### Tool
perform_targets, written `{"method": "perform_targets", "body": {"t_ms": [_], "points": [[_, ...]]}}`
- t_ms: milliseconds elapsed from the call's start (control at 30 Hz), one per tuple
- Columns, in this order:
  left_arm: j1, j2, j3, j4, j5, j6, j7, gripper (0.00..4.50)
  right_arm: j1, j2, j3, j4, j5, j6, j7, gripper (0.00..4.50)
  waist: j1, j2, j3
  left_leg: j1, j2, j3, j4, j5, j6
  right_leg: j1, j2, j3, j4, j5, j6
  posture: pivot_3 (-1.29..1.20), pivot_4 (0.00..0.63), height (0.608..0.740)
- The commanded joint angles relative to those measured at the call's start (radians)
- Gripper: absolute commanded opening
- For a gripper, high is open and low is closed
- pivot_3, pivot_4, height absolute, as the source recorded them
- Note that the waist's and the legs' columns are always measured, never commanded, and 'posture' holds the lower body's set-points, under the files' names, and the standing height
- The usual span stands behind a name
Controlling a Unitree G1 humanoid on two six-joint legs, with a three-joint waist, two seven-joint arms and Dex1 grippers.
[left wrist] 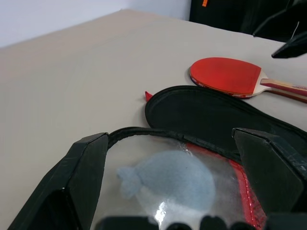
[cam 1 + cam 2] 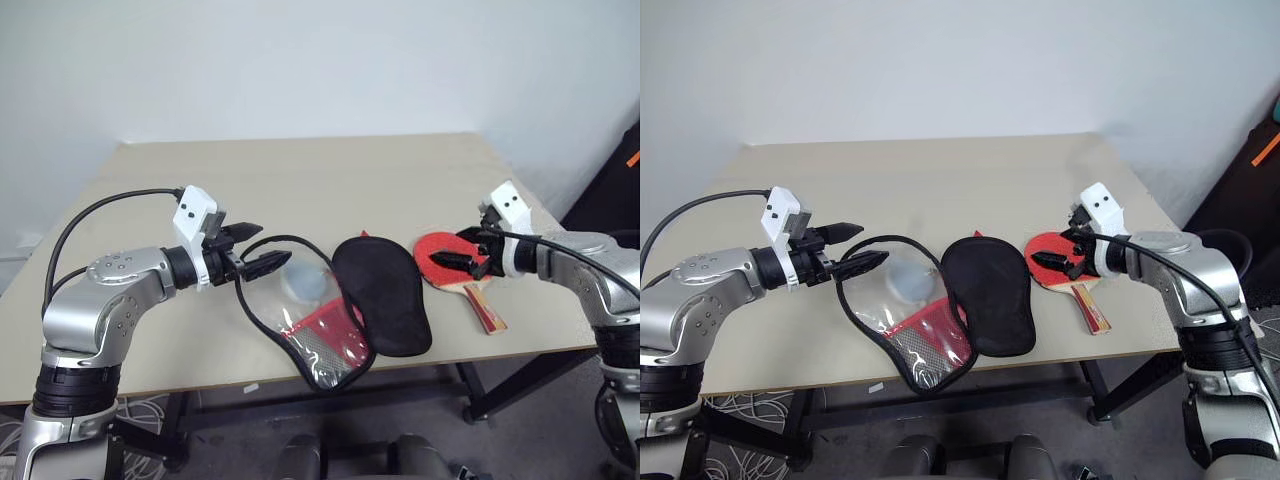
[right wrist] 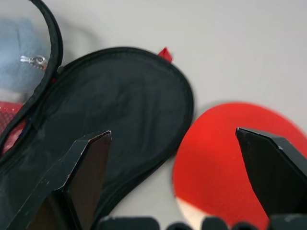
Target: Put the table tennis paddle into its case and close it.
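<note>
Red rubber of the table tennis paddle (image 2: 448,256) is seen face up on the table (image 2: 330,180), at about four o'clock from the table's centre in the head views, with its striped handle pointing toward the near edge. The case (image 2: 380,292) is laid open just beside it at nine o'clock, its black-lined half uppermost and its clear-and-red half, with grey mesh at the narrow end, spread further toward nine o'clock; a small pale blue-grey object (image 2: 305,281) is seen at the clear half. The right gripper (image 2: 468,256) is held over the paddle's blade with its fingers spread and nothing pinched; the left gripper (image 2: 258,248) is held at the clear half's rim, fingers likewise spread and empty. Several risks are judged from this arrangement. A flat blade lying flush on the table offers little for the fingers to get under, so the paddle may be pushed toward the near edge, or off it, rather than lifted. The soft case may be dragged or folded shut if it is brushed by either gripper. If the paddle is set in crookedly, or the blue-grey object is left in the way, the two halves may not meet and the zip may be fouled.
</note>
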Motion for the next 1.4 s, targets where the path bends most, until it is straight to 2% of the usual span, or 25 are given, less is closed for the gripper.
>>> {"method": "perform_targets", "body": {"t_ms": [33, 367, 533, 700, 1033, 1400], "points": [[-0.045, -0.002, 0.004, 0.02, 0.011, -0.022, -0.006, 4.49, 0.024, -0.005, -0.074, -0.086, 0.025, 0.035, -0.036, 4.5, 0.0, 0.0, 0.0, 0.0, 0.0, 0.0, 0.0, 0.0, 0.0, 0.0, 0.0, 0.0, 0.0, 0.0, 0.0, 0.0, 0.0, 0.698], [-0.016, -0.014, 0.013, 0.032, 0.023, -0.041, -0.027, 4.49, 0.049, 0.006, -0.106, -0.158, 0.051, 0.111, -0.078, 4.5, -0.001, 0.0, 0.0, 0.0, 0.0, 0.0, 0.0, 0.0, 0.0, 0.0, 0.0, 0.0, 0.0, 0.0, 0.0, 0.0, 0.0, 0.698], [0.021, -0.005, 0.039, 0.045, 0.038, -0.073, -0.042, 4.49, 0.032, 0.037, -0.089, -0.131, 0.045, 0.092, -0.093, 4.5, -0.001, 0.0, 0.0, 0.0, 0.001, 0.0, 0.0, 0.0, 0.0, 0.0, 0.0, 0.0, 0.0, 0.0, 0.0, 0.0, 0.0, 0.698], [0.003, 0.002, 0.036, 0.053, 0.038, -0.074, -0.051, 4.49, 0.005, 0.019, -0.074, -0.091, 0.027, 0.095, -0.097, 4.5, 0.0, 0.0, 0.0, 0.0, 0.0, 0.0, 0.0, 0.0, 0.0, 0.0, 0.0, 0.0, 0.0, 0.0, 0.0, 0.0, 0.0, 0.698], [0.016, 0.016, 0.053, 0.042, 0.041, -0.062, -0.035, 4.49, 0.083, 0.013, -0.05, -0.041, -0.04, 0.063, -0.127, 4.5, -0.001, 0.0, 0.0, 0.0, 0.0, 0.0, 0.0, 0.0, 0.0, 0.0, 0.0, 0.0, 0.0, 0.0, 0.0, 0.0, 0.0, 0.698], [-0.007, 0.026, 0.048, 0.046, 0.039, -0.049, -0.034, 4.49, 0.209, 0.012, -0.081, -0.009, -0.088, 0.04, -0.174, 4.5, -0.001, 0.0, 0.0, 0.0, 0.0, 0.001, 0.0, 0.0, 0.0, 0.0, 0.0, 0.0, 0.0, 0.0, 0.0, 0.0, 0.0, 0.698]]}}
